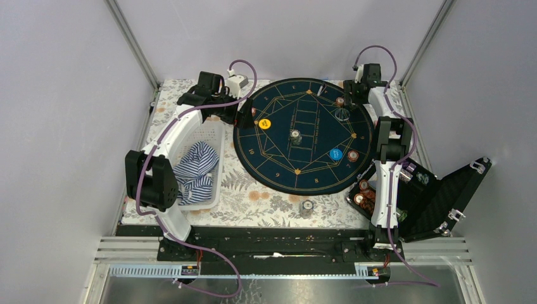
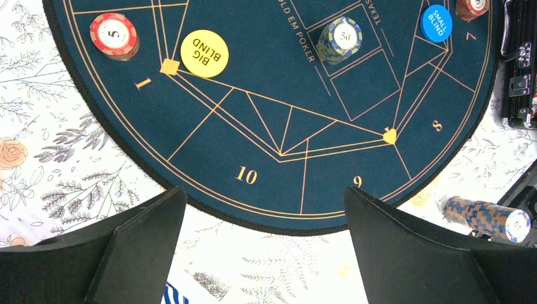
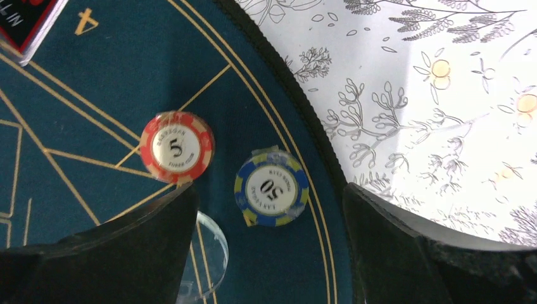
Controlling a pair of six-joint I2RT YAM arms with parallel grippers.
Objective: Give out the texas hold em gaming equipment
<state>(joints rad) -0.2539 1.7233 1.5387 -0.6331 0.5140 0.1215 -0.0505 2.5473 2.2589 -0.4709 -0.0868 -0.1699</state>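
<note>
The round dark blue mat (image 1: 297, 136) carries a yellow disc (image 1: 265, 123), a blue disc (image 1: 335, 154), a centre chip stack (image 1: 295, 134) and a red stack (image 1: 352, 155). My left gripper (image 1: 246, 113) is open and empty over the mat's left edge. Its wrist view shows its gripper (image 2: 266, 209), a red 5 stack (image 2: 114, 35), the yellow disc (image 2: 204, 53), a 50 stack (image 2: 340, 38) and the blue disc (image 2: 436, 23). My right gripper (image 1: 345, 95) is open at the far right of the mat. In its wrist view the gripper (image 3: 266, 196) hangs over a blue 50 chip (image 3: 272, 187), beside a red 5 chip (image 3: 176, 147) and a clear disc (image 3: 209, 253).
A white basket (image 1: 215, 136) with the striped cloth (image 1: 196, 170) stands at left. An open black case (image 1: 437, 196) holding chips (image 1: 362, 193) lies at right. A chip stack (image 1: 306, 208) lies on the floral cloth in front of the mat. A red-edged flat thing (image 3: 25, 25) is cut off at the frame corner.
</note>
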